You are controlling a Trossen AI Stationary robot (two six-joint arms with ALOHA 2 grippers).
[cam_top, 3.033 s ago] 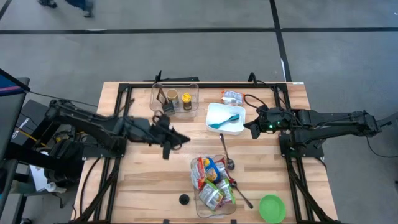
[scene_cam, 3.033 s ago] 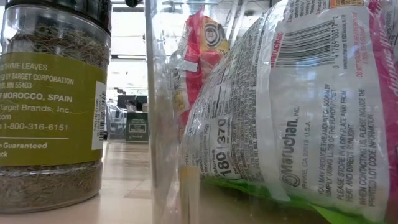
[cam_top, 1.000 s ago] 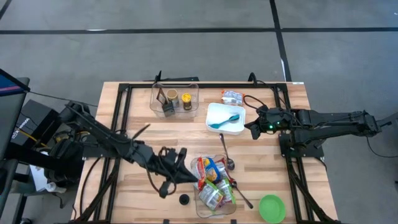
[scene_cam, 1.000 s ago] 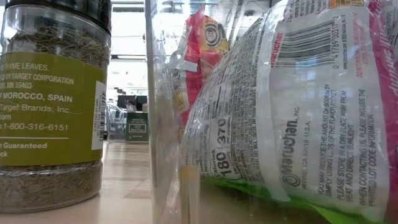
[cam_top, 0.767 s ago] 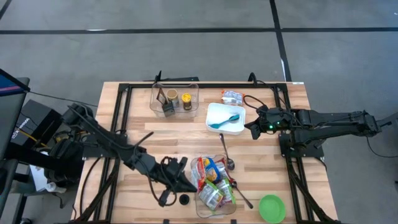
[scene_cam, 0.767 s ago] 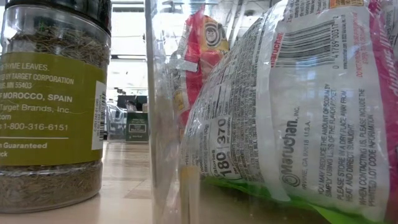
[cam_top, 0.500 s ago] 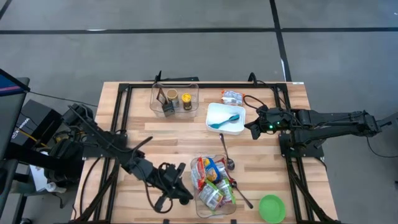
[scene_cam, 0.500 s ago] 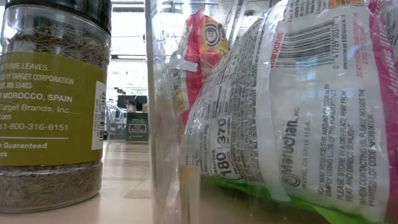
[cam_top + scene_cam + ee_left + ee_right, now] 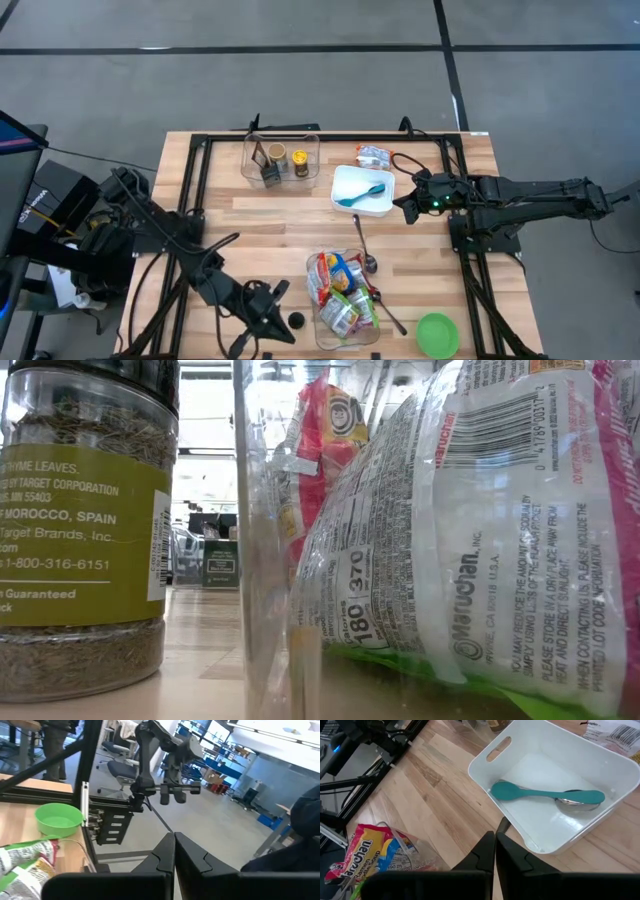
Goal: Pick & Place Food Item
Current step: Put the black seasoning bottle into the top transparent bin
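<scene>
A clear bin (image 9: 312, 262) near the table's front middle holds several ramen packets (image 9: 340, 290), which also fill the low view (image 9: 450, 530). A thyme jar with a black lid (image 9: 296, 321) stands on the table just left of the bin, large in the low view (image 9: 85, 530). My left gripper (image 9: 277, 327) is high over the table's near edge, above and to the left of the jar, fingers shut and empty (image 9: 174, 840). My right gripper (image 9: 404, 206) is shut and empty (image 9: 495, 840) beside the white tray (image 9: 350, 206).
The white tray (image 9: 520, 765) holds a teal spoon (image 9: 545, 795). Two metal spoons (image 9: 364, 247) lie right of the bin. A green bowl (image 9: 437, 335) stands at the front right. A clear bin with jars (image 9: 281, 158) and a snack packet (image 9: 374, 154) sit at the far edge.
My left gripper has gone from over the middle of the table toward the table's near edge, ending above and to the left of the thyme jar, fingers still shut. The jar and the packets have stayed in place. My right arm has kept still.
</scene>
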